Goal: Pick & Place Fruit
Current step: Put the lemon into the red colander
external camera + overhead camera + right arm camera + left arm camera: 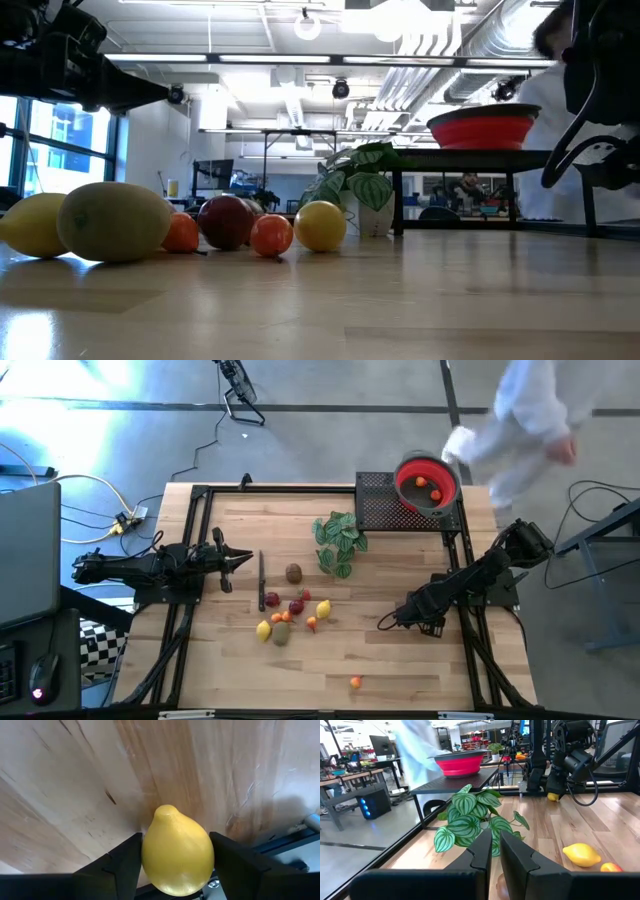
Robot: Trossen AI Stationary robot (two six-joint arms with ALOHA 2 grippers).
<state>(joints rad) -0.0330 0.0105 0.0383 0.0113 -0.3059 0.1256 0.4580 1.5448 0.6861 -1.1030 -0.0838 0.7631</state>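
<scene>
Yellow lemon [177, 856] clamped between right gripper [175, 865] fingers, low over table [420, 670]. Two fruit pieces seen in red bowl [428, 482]; cluster of fruit [288, 610] left mid-table. Left gripper [240, 559] parked, jaws together.

- In the high view the lemon held by the right gripper [384, 623] was hidden beneath the arm.
- The person [520, 422] beside the red bowl [428, 484] was motion-blurred and cut off by the top edge.
- The right wrist view showed the whole lemon.
- The low view cropped the red bowl's [484, 129] contents from sight.
</scene>
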